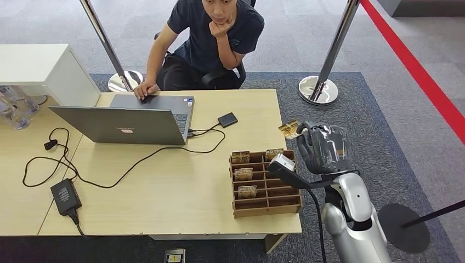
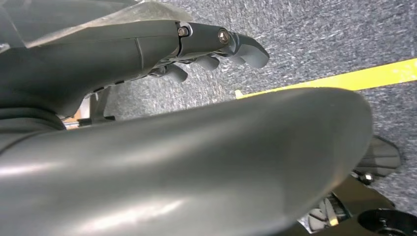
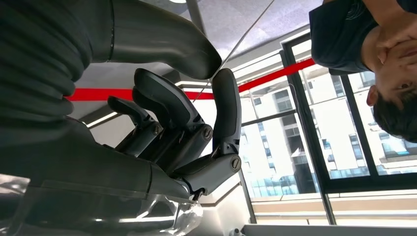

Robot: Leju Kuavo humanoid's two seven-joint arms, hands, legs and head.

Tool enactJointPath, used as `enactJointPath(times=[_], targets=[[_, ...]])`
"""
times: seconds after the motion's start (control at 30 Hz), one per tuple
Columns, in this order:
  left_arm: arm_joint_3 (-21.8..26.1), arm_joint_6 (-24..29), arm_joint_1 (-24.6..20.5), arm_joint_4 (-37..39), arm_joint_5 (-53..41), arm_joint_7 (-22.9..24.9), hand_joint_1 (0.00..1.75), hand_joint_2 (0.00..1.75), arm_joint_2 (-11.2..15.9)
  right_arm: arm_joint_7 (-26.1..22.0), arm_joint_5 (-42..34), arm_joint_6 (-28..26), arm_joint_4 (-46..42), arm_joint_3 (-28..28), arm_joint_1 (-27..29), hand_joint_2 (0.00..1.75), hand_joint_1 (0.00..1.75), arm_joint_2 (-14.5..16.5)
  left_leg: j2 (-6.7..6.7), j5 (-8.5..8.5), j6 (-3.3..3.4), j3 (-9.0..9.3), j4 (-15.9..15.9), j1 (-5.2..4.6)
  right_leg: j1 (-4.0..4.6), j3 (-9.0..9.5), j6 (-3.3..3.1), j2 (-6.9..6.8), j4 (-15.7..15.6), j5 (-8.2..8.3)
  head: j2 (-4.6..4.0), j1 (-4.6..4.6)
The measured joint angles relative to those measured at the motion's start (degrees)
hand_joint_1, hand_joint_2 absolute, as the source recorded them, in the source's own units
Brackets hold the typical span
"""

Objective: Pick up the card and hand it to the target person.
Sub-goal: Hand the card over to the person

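Note:
My right hand [image 1: 323, 148] is raised just off the table's right edge and pinches a small tan card [image 1: 289, 129] at its fingertips. The card points toward the table. In the right wrist view that hand's [image 3: 187, 137] dark fingers are curled inward, with the card seen edge-on as a thin line. The person [image 1: 214, 33] sits at the far side of the table, chin on one hand and the other hand on the laptop; the person's head and shoulder [image 3: 354, 34] also appear in the right wrist view. My left hand [image 2: 211, 49] hangs over grey carpet, fingers loosely apart and holding nothing.
A wooden card rack [image 1: 265, 204] with several more cards stands on the table's near right corner, below my right hand. An open laptop [image 1: 126, 125], a small black box [image 1: 227, 119], cables and a power adapter [image 1: 66, 196] lie on the table. Stanchion bases [image 1: 317, 90] stand on the carpet.

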Motion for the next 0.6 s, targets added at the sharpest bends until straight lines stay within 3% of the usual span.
enactJointPath(times=[0.6], targets=[[-0.59,-0.74,-1.10,-0.01,-2.09,2.13,0.00,0.00,0.02,1.36,-1.82,-0.38,28.36,-1.63,-20.77,1.75,1.75,8.12,-0.02,0.06,0.01,-0.01,0.02,0.00,0.00,-0.02,-0.01,0.00,0.04,0.07,0.00,0.00]])
